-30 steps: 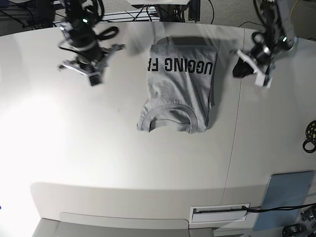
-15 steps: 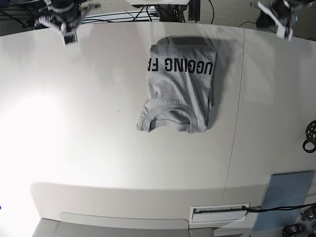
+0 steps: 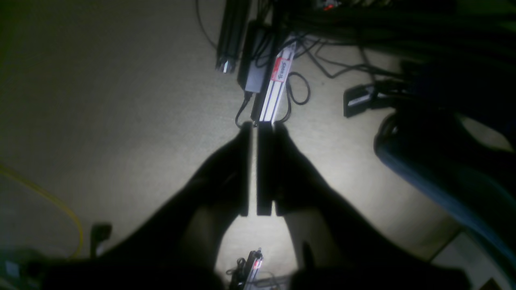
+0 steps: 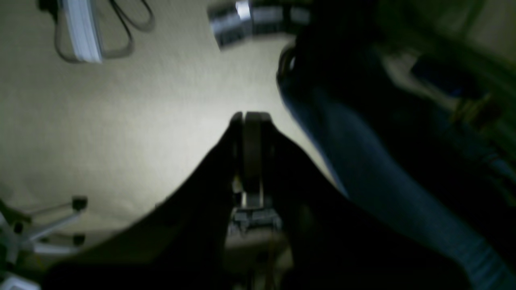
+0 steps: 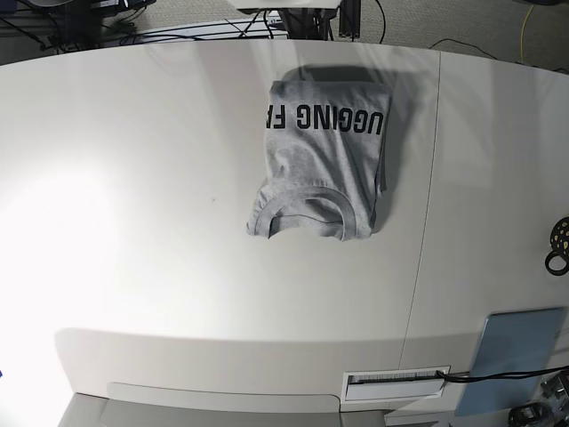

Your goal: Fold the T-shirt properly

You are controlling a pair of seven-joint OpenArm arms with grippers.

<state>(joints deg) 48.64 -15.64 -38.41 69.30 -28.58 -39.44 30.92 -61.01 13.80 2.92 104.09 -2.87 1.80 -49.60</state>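
Plainly, the table [image 5: 178,267] bears the T-shirt [image 5: 320,156] (folded).

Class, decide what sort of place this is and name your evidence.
Probably a robotics lab or workshop: a folded T-shirt lies on a large white table, and loose cables and a dark gripper are in view.

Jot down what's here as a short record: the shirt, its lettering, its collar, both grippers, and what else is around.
shirt: grey T-shirt, folded into a compact bundle on the table
lettering: black capitals, upside down in the base view
collar: faces away from the robot's base
left gripper: nearly closed, nothing held
right gripper: closed, nothing held
also around: flat blue-grey pad, black cable across it
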